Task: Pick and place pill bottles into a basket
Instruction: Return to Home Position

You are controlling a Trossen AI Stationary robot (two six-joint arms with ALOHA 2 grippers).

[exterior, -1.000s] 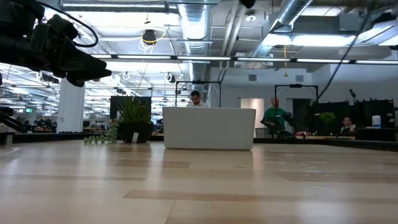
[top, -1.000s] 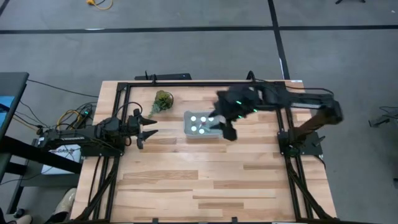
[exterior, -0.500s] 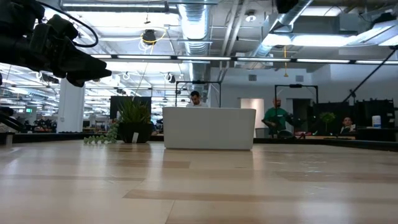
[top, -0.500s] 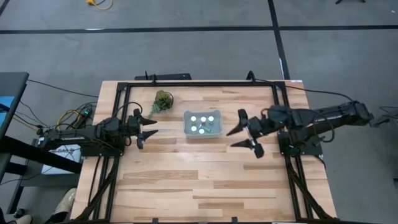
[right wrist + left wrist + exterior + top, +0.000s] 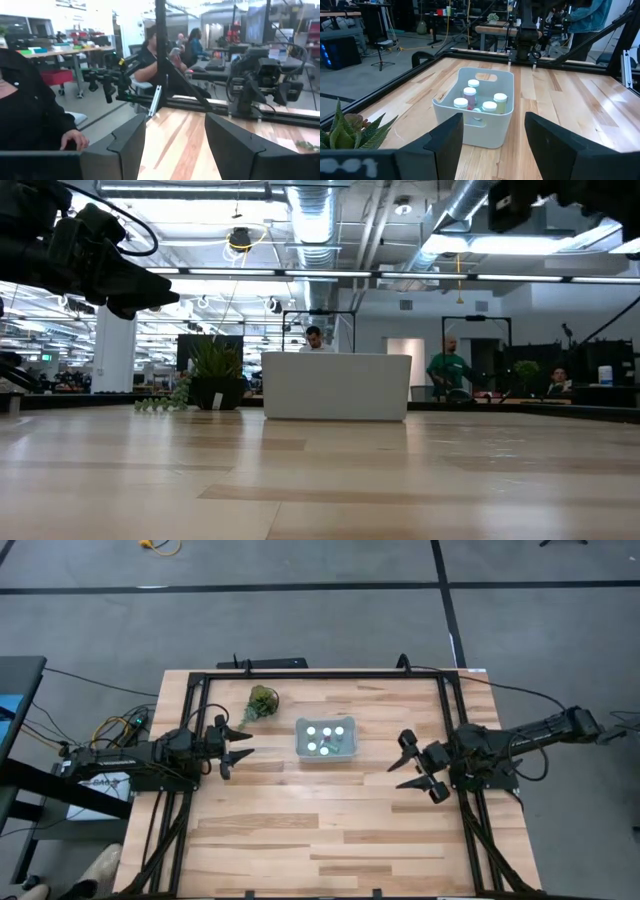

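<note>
The pale blue-grey basket (image 5: 326, 753) stands on the table's far middle and holds several white-capped pill bottles (image 5: 327, 733). In the left wrist view most of the bottles (image 5: 469, 93) stand upright inside the basket (image 5: 475, 125). My left gripper (image 5: 243, 743) is open and empty, left of the basket, pointing at it. My right gripper (image 5: 410, 766) is open and empty, right of the basket near the table's right edge. Its own view (image 5: 175, 150) looks past the table's left part into the room. In the low view the basket (image 5: 335, 385) shows as a white box.
A green leafy sprig (image 5: 262, 702) lies far-left of the basket. A black metal frame (image 5: 320, 673) runs around the table. Bare wood (image 5: 320, 830) fills the near half. People show in the room beyond (image 5: 30, 115).
My right gripper has drawn back from over the basket's right end toward the table's right edge and a little toward the near edge, empty. The bottles and the basket have stayed in place.
</note>
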